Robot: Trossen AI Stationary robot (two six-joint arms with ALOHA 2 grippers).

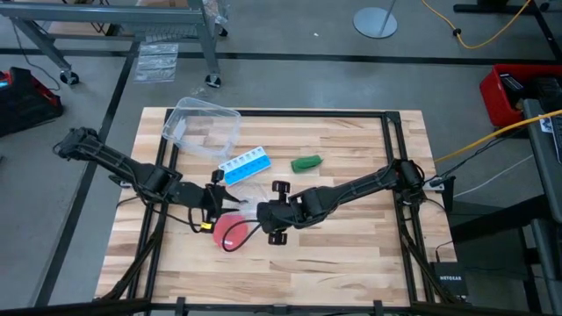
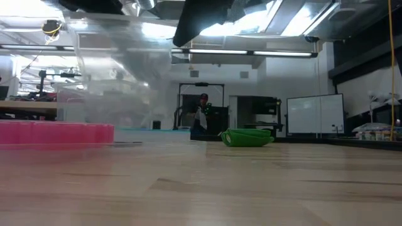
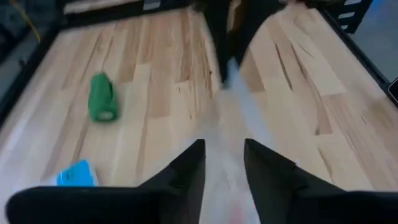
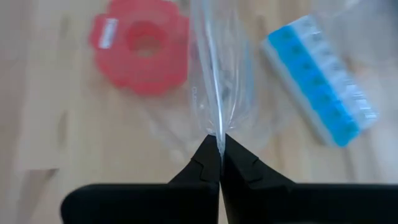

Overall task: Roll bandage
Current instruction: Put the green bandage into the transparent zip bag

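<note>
The bandage (image 1: 306,162), a small dark green bundle, lies on its side on the wooden table beyond both grippers; it also shows in the low view (image 2: 246,137) and the left wrist view (image 3: 102,98). No gripper touches it. My right gripper (image 4: 219,146) is shut on a clear plastic bag (image 4: 217,74) near the table's middle (image 1: 257,211). My left gripper (image 3: 224,155) stands open just left of it (image 1: 217,200), with the bag's film (image 3: 233,106) running toward the gap between its fingers. My right gripper pinches a gathered edge of the clear bag (image 4: 217,132) between its two fingertips, slanting down from the table's right. The bag hangs from the fingers above the table. My left gripper: the film reaches between its open fingers, but I cannot tell whether they touch it.
A red round disc (image 1: 231,233) lies below the bag, toward the near edge. A blue-and-white pill box (image 1: 246,165) lies left of the bandage. A clear plastic tub (image 1: 202,127) stands at the far left. Bare wood shows at the near right (image 1: 351,254).
</note>
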